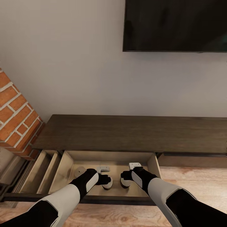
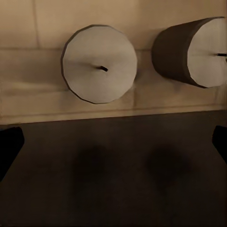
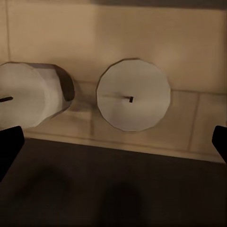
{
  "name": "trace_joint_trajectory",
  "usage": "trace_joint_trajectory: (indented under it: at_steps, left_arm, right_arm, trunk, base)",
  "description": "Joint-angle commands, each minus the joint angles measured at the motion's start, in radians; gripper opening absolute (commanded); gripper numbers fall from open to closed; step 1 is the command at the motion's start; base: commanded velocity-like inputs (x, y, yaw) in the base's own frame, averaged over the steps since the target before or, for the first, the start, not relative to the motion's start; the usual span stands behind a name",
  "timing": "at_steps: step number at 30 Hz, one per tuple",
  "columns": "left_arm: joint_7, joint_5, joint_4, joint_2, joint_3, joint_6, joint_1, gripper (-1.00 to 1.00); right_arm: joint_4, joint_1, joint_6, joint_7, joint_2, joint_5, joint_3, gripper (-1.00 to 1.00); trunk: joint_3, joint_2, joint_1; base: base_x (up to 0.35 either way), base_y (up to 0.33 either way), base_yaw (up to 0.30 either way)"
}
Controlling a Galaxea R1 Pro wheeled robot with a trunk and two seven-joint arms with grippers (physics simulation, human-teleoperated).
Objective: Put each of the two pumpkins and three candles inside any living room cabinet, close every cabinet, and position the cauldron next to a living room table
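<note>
1. The left tool [image 1: 105, 179] hangs inside the open drawer [image 1: 67, 164] of the cabinet [image 1: 132, 132], fingers [image 2: 9, 146] spread apart and holding nothing.
2. The right tool [image 1: 124, 178] hangs beside it at 3 o'clock, fingers [image 3: 218, 142] likewise apart and bare.
3. Two candles stand on the drawer floor under the tools: one [image 1: 107, 185] under the left, the other [image 1: 125, 183] under the right, near each other but apart.
4. A third pale disc [image 1: 79, 171] lies at 9 o'clock from them.
5. A television [image 1: 175, 25] hangs on the wall at 12 o'clock.
</note>
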Motion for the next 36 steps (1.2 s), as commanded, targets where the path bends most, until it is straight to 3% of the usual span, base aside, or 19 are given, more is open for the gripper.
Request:
trace_joint_trajectory:
  at_steps: [1,13,36]
  left_arm:
    - [0.009,0.01,-0.001,0.0,-0.004,0.007,0.0,1.0]
    - [0.011,0.01,-0.001,0.0,-0.004,0.019,0.0,1.0]
    - [0.01,0.011,-0.001,0.0,-0.004,0.02,-0.001,1.0]
  right_arm:
    - [-0.002,0.0,0.005,-0.006,0.0,-0.01,0.008,1.0]
    - [-0.003,0.0,0.01,-0.008,0.0,-0.013,0.007,1.0]
    - [-0.003,0.0,0.01,-0.008,0.0,-0.012,0.008,1.0]
  trunk:
    - [0.003,0.007,-0.004]
    - [0.041,0.091,-0.05]
    - [0.136,0.252,-0.138]
  base:
    - [0.0,0.0,0.0]
    - [0.0,0.0,0.0]
    - [0.0,0.0,0.0]
